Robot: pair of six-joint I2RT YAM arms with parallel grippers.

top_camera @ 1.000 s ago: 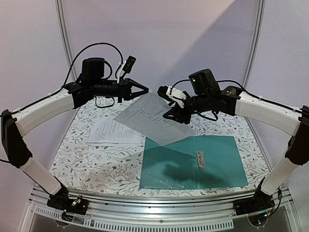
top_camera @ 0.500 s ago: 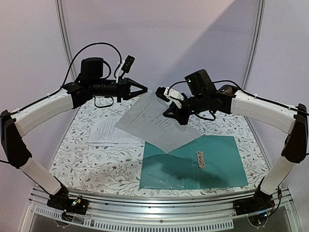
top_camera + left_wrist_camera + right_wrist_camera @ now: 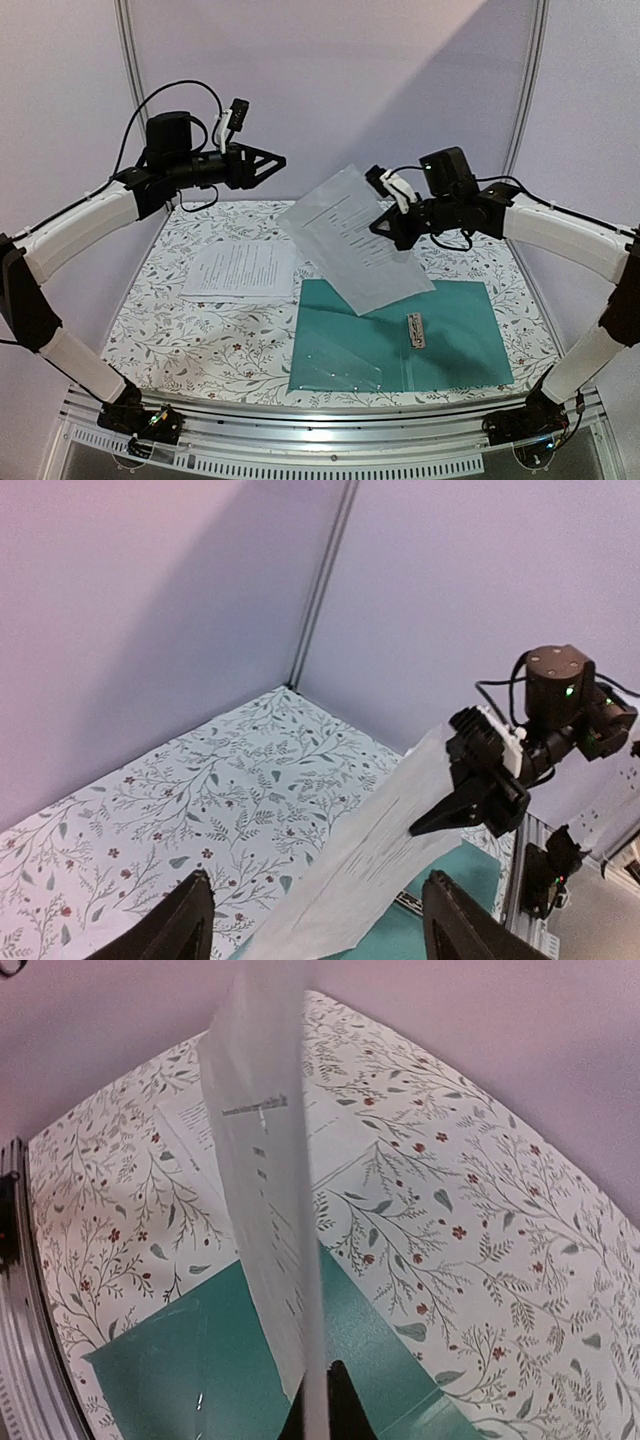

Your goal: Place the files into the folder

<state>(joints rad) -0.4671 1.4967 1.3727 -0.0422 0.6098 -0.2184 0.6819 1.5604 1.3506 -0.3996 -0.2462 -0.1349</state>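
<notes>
The thin white printed paper sheet (image 3: 355, 235) at mid-frame looks matt and floppy, slightly translucent where it bends. The white printed paper sheets (image 3: 242, 270) at centre left are equally dull. The flat teal-green plastic folder (image 3: 340, 350) is smooth with a faint sheen, and its small silver metal clip (image 3: 416, 330) glints. The floral-printed table cover (image 3: 170, 330) is matt.

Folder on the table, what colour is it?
The folder is teal green, clearest in the top view.
</notes>
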